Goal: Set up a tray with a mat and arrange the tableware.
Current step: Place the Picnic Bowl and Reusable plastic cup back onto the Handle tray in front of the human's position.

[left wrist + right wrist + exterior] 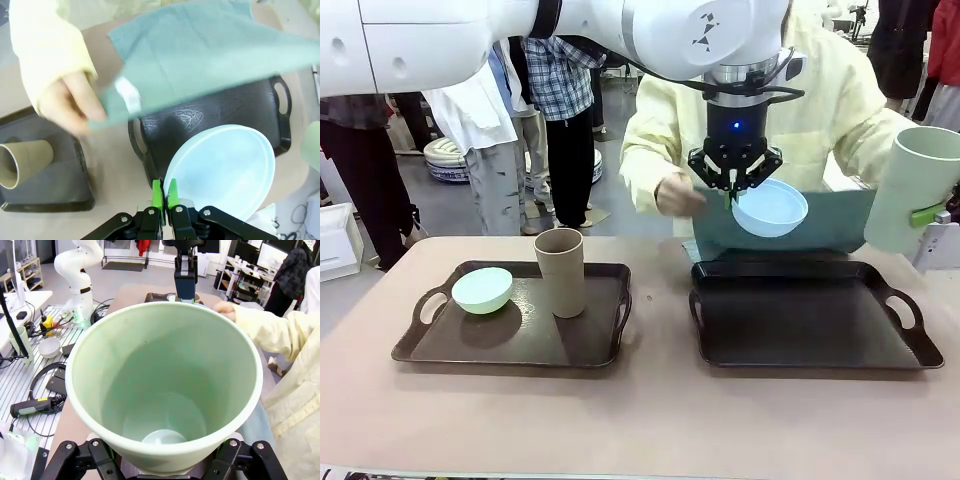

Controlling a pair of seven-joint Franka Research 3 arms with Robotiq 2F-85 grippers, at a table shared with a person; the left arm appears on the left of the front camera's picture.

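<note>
My left gripper (733, 187) hangs over the far edge of the empty right tray (810, 350), shut on the rim of the light blue bowl (770, 208), which tilts out to its right. In the left wrist view the green pads (158, 196) pinch that bowl (225, 170). A person in yellow holds a teal mat (840, 222) above the tray's far side. At the far right my right gripper (928, 215) is shut on the pale green tumbler (918, 185), held up off the table. The mint green bowl (482, 290) and brown tumbler (560, 270) stand on the left tray (430, 345).
The person's hand (70, 102) grips the mat's corner (200, 55) close to my left gripper. Bystanders stand beyond the table. The right wrist view looks into the tumbler (165, 385), with a side bench of cables and tools (35, 370) beyond.
</note>
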